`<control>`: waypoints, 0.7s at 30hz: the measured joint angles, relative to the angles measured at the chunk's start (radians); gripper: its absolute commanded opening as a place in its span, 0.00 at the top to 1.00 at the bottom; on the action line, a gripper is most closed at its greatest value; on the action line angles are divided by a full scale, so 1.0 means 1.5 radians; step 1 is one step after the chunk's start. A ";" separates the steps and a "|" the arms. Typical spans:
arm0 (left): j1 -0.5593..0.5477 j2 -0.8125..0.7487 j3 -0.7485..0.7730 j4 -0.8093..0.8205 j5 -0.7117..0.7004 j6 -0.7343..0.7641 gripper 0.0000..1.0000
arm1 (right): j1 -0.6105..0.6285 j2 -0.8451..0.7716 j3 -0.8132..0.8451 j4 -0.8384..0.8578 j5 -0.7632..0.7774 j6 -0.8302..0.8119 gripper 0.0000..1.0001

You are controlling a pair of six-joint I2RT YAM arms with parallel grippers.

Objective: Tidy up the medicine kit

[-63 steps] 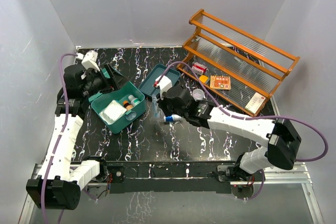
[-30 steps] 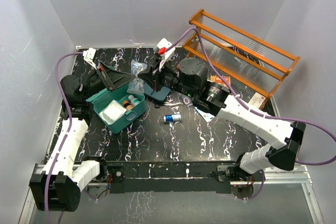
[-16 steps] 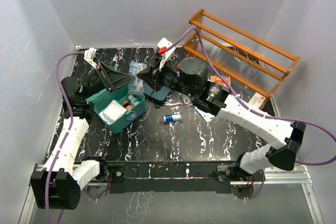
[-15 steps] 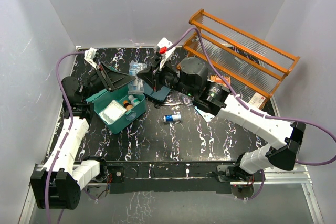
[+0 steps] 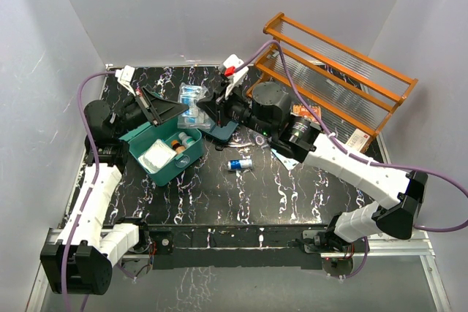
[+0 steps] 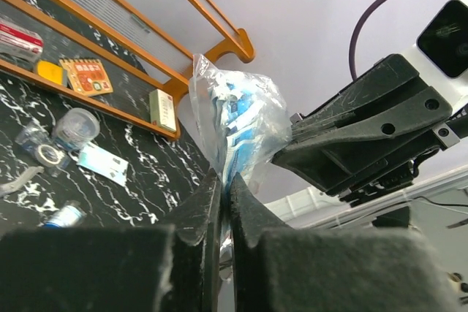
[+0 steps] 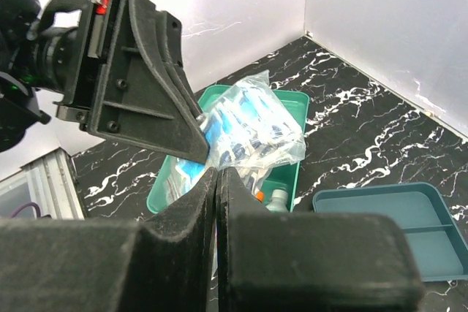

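A clear plastic bag of blue-and-white packets [image 5: 193, 101] hangs in the air between both grippers, just above the open teal medicine kit [image 5: 172, 173]. My left gripper [image 5: 180, 109] is shut on the bag's left edge. From the other side, my right gripper [image 5: 210, 107] is shut on its right edge. In the left wrist view the bag [image 6: 235, 118] rises out of the shut fingers [image 6: 197, 217], with the right gripper [image 6: 365, 129] beside it. In the right wrist view the bag [image 7: 252, 133] hangs over the kit [image 7: 289, 94]. The teal insert tray [image 7: 395, 217] lies beside the kit.
A small blue-and-white vial [image 5: 240, 164] lies on the black marble table to the right of the kit. The orange wooden rack [image 5: 333, 82] stands at the back right with small boxes on it. A clear cup [image 6: 75, 128], tape roll [image 6: 47, 155] and card [image 6: 102, 164] lie near the rack.
My left gripper has closed on the bag that the right gripper was holding. The bag has shifted well up and back. The right gripper stays shut.
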 measured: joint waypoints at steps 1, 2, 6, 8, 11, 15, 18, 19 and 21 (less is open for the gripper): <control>0.000 -0.002 0.003 -0.010 -0.004 0.010 1.00 | -0.001 -0.001 -0.004 0.000 0.004 0.000 1.00; 0.000 -0.004 0.007 -0.023 -0.007 0.022 1.00 | -0.001 -0.003 -0.008 0.000 0.007 0.001 1.00; -0.002 -0.009 0.028 -0.091 -0.022 0.078 1.00 | -0.001 -0.005 -0.021 0.000 0.042 0.013 0.77; -0.001 -0.009 0.042 -0.129 -0.031 0.111 1.00 | -0.001 -0.005 -0.026 -0.002 0.078 0.022 0.62; -0.001 -0.009 0.065 -0.194 -0.047 0.160 1.00 | -0.001 -0.005 -0.028 -0.010 0.145 0.036 0.52; -0.002 -0.009 0.096 -0.292 -0.094 0.230 1.00 | -0.002 -0.001 -0.027 -0.034 0.217 0.046 0.48; -0.002 -0.009 0.115 -0.367 -0.157 0.273 1.00 | -0.004 0.010 -0.027 -0.050 0.241 0.049 0.46; -0.002 -0.009 0.120 -0.394 -0.183 0.286 1.00 | -0.005 0.014 -0.027 -0.055 0.246 0.050 0.46; -0.002 -0.008 0.131 -0.447 -0.242 0.306 1.00 | -0.006 0.022 -0.027 -0.068 0.252 0.051 0.45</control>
